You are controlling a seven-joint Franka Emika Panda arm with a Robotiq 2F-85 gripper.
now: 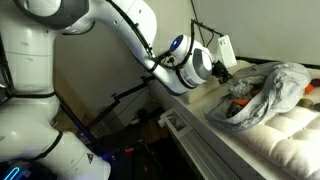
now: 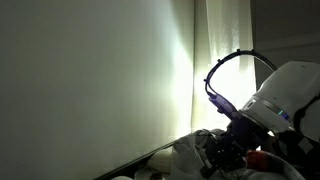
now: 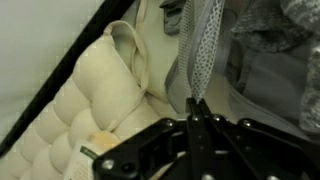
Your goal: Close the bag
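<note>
Now pinching bag (image 3: 262,60) edge, pincer (image 3: 195,106) fully shut; bag bulk upper right of wrist view, held edge running vertical.

In an exterior view, the camera is sitting raised beside the robot's base, close behind the white arm (image 1: 125,25), and is facing across to the quilted cream cushion (image 1: 290,150) carrying the bag (image 1: 265,90). In an exterior view, the camera is lying low near that surface, facing a pale wall (image 2: 100,70) and a backlit curtain (image 2: 215,40). Both exterior views are sharing the arm's wrist and the bag. The wrist view is peering closely along the gripper (image 3: 195,105) at bag and cushion.
</note>
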